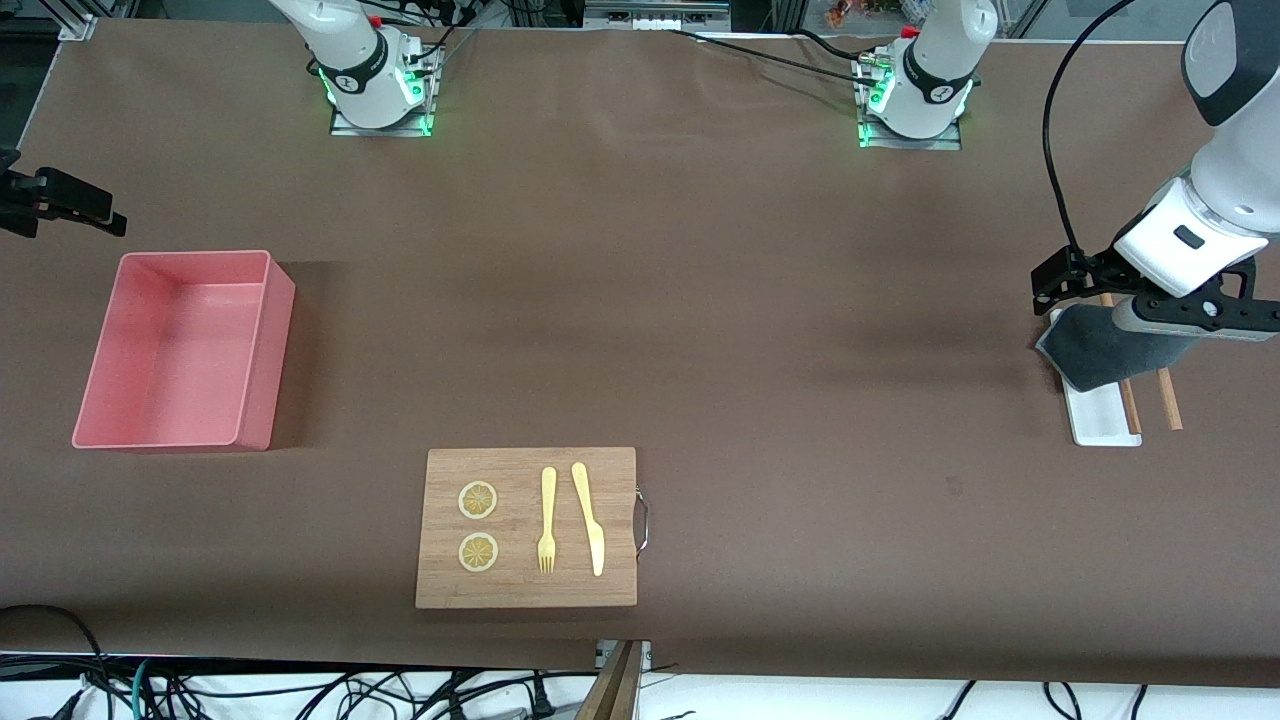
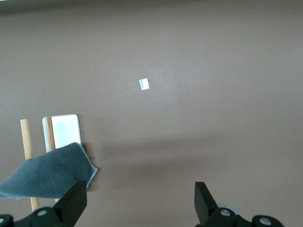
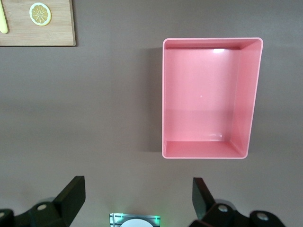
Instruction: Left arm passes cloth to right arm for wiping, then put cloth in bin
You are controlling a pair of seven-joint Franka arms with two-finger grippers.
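Observation:
The dark grey cloth [image 1: 1095, 348] lies creased over one end of a narrow white tray [image 1: 1100, 420] at the left arm's end of the table. My left gripper [image 1: 1160, 330] hangs high above the table, open and empty. In the left wrist view the open left gripper [image 2: 139, 205] has bare table between its fingers, and the cloth [image 2: 47, 175] lies beside one finger [image 2: 75, 203]. The pink bin [image 1: 265, 350] stands empty at the right arm's end. My right gripper [image 1: 70, 200] is held high near the bin. The right wrist view shows it [image 3: 137, 201] open and empty, with the bin [image 3: 163, 94] below.
A wooden cutting board [image 1: 530, 590] with a fork, a knife and two lemon slices lies near the front camera. Two wooden sticks [image 1: 1170, 400] lie by the tray, which also shows in the left wrist view [image 2: 64, 132]. A small white sticker [image 2: 144, 84] is on the table.

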